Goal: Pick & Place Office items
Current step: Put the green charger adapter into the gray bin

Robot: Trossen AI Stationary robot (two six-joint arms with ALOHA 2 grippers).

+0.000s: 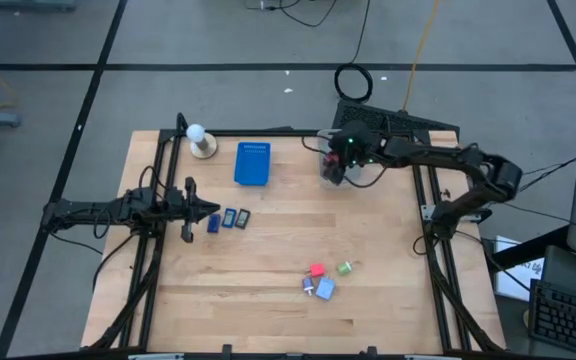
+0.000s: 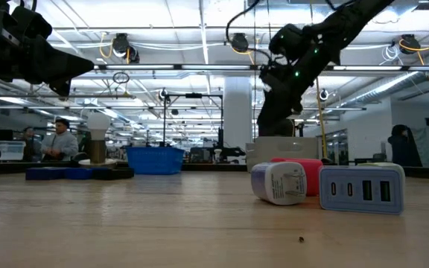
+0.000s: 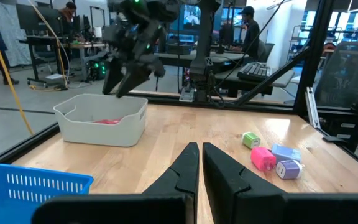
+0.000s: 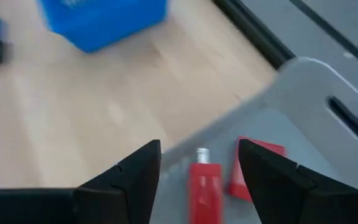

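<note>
Red items [image 4: 205,183] in bin below right pincer [image 4: 199,163].

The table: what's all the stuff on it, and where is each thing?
Grey bin: one, pale grey, far side of the table under the right gripper.
Red pieces: two, red, lying inside the grey bin.
Blue basket: one, blue, far side, left of the bin.
White ball on a round base: one, white, left of the basket.
Small rectangles: three, dark blue and grey, in a row by the left gripper.
Chargers: four in a cluster, pink-red, green, light blue and white with purple, near side of the table.
Left gripper: shut, low on the left side.
Right gripper: open, over the bin.
</note>
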